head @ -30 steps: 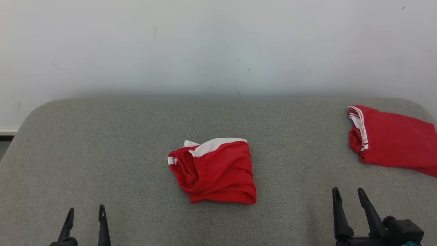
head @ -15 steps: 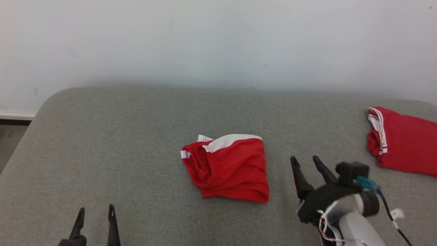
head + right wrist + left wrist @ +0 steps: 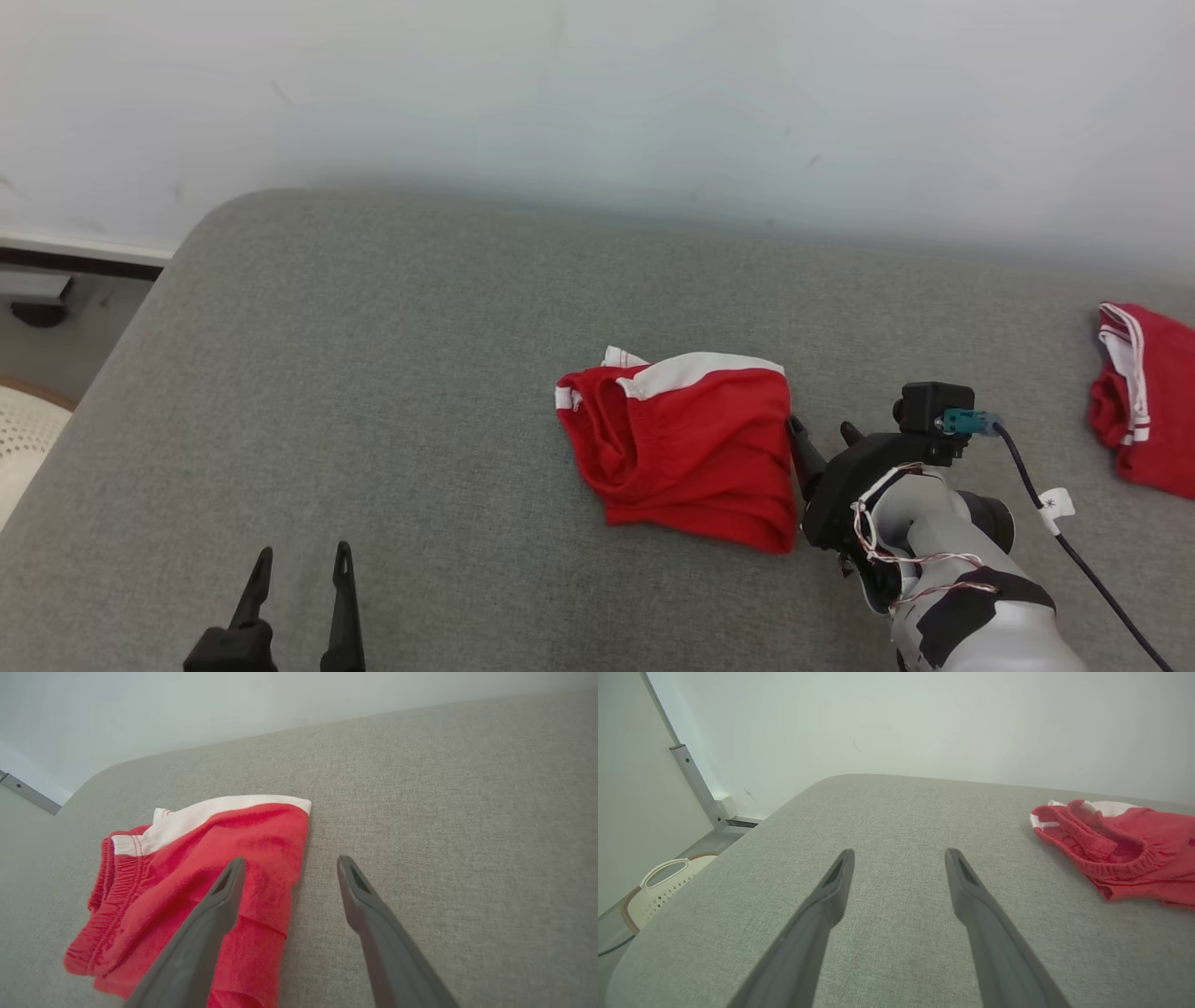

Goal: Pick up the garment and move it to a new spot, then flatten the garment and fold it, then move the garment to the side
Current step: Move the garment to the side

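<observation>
Garment bunched mid-worktop | right hand spread, straddling its right edge, one finger over the cloth, likely lined up to pinch that edge for the lift | left hand spread, idle, well apart

Jaws spread (both pairs), right arm extended
</observation>
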Available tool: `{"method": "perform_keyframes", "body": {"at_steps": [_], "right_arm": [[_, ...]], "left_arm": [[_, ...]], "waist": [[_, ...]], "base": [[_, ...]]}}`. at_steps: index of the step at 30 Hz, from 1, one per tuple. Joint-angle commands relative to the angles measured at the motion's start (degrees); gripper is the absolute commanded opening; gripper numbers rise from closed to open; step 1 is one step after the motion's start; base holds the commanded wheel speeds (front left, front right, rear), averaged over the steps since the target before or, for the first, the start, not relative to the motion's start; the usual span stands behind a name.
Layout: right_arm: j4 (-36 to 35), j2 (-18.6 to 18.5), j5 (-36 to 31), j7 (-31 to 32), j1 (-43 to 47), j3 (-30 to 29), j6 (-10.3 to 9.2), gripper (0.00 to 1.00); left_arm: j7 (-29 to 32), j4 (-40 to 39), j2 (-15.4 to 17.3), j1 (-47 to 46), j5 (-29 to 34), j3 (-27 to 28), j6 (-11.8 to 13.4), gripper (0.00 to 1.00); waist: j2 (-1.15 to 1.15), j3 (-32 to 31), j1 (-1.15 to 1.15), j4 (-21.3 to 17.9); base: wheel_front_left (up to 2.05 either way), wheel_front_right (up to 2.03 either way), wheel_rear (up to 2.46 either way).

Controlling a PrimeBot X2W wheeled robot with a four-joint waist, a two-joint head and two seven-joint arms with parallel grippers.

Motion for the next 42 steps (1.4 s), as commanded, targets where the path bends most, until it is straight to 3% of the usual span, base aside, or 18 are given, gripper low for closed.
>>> {"method": "perform_keyframes", "body": {"at_steps": [1, 7, 17, 18, 19, 20, 23, 28, 35, 42], "right_arm": [[3.19, -0.03, 1.53, -0.05, -1.83, -0.07, -0.15, 1.0], [9.39, 0.02, 5.39, -0.8, -4.36, 0.16, -0.15, 1.0], [10.75, 0.15, 10.95, 1.5, -2.77, 5.57, -0.15, 1.0], [10.58, 0.17, 11.68, 1.86, -2.47, 6.62, -0.15, 0.53], [10.13, 0.22, 12.6, 1.97, -2.21, 7.61, -0.15, 0.21], [9.59, 0.28, 13.31, 1.53, -2.14, 8.56, -0.15, 0.0], [8.94, 0.07, 13.87, -0.08, -2.85, 11.65, -0.15, 0.0], [9.78, -0.82, 8.21, -4.5, -7.18, 16.52, -0.15, 0.0], [8.5, -8.21, 0.47, -7.2, -13.99, 24.57, -0.15, 0.0], [5.18, -16.9, -2.07, -5.37, -19.97, 31.94, -0.15, 0.0]], "left_arm": [[-0.58, 0.76, 0.02, -1.5, -0.63, -0.03, -0.44, 1.0], [-0.53, 1.73, -0.69, -3.83, -0.17, -1.67, -0.93, 1.0], [-1.8, 4.65, -1.08, -6.17, -1.04, -2.29, -1.92, 1.0], [-1.94, 5.0, -1.19, -6.36, -1.13, -2.38, -2.0, 1.0], [-2.06, 5.21, -1.28, -6.66, -1.16, -2.46, -2.08, 1.0], [-2.24, 5.35, -1.35, -7.03, -1.14, -2.53, -2.16, 1.0], [-2.61, 6.16, -1.3, -7.25, -1.35, -2.49, -2.22, 1.0], [-3.32, 6.55, -0.88, -6.42, -2.01, -1.49, -1.57, 1.0], [-3.94, 4.87, -1.18, -6.37, -3.91, -0.24, -2.12, 1.0], [-4.32, 2.33, 0.38, -7.95, -3.77, 0.91, -1.92, 1.0]], "waist": [[0.0, 0.95, -0.01, 1.2], [0.0, 2.73, -0.01, 3.56], [0.0, 4.66, -0.01, 4.55], [0.0, 4.76, -0.01, 4.63], [0.0, 4.82, -0.01, 4.7], [0.0, 4.9, -0.01, 4.79], [0.0, 4.89, -0.01, 4.55], [0.0, 5.08, -0.01, 2.15], [0.0, 7.51, -0.01, -3.03], [0.0, 11.28, -0.01, -8.4]], "base": [[0.0, 0.0, 0.0], [0.0, 0.0, 0.0], [0.0, 0.0, 0.0], [0.0, 0.0, 0.0], [0.0, 0.0, 0.0], [0.0, 0.0, 0.0], [0.0, 0.0, 0.0], [0.0, 0.0, 0.0], [0.0, 0.0, 0.0], [0.0, 0.0, 0.0]]}}
